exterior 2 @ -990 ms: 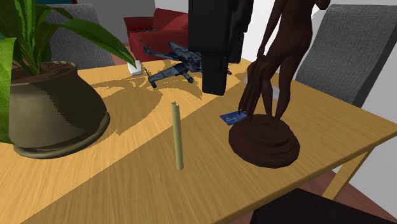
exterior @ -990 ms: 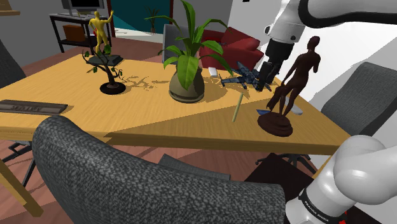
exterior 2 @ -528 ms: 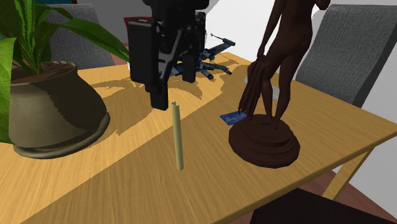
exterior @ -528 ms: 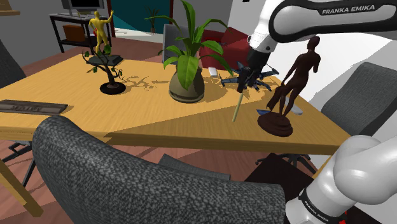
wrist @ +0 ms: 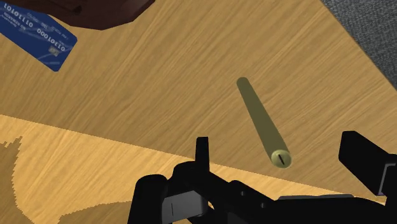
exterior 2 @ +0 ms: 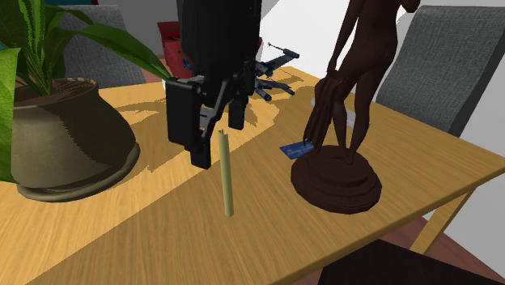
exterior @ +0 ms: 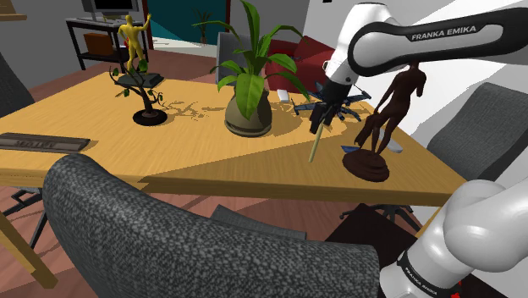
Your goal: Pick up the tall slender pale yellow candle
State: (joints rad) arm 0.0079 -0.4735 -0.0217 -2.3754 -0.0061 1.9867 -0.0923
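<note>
Closest to us is the gripper (wrist: 278,141). Its two black fingers stand wide apart and hold nothing. The round top of the candle (wrist: 261,121) shows in the gap between them, touching neither finger. In the second exterior view the fingers hang level with the candle's top, one on either side of it.

The candle is a thin, dull yellow stick. It stands upright on the wooden table (exterior: 211,161), close to the edge nearest the shoulder camera and toward the corner where the statue stands. Its long axis runs straight up, in line with the gripper's approach, so we judge that the coming move is a short drop along the stick followed by a squeeze across it. With so narrow a stick, a touch from one finger first could tip it.

Just past the candle a blue card (wrist: 44,41) lies flat, touching the base of the brown statue (exterior 2: 348,121). The plant pot (exterior 2: 65,138) sits on the candle's other side, well apart. Farthest off, a small model plane (exterior 2: 265,83) rests toward the far edge.
</note>
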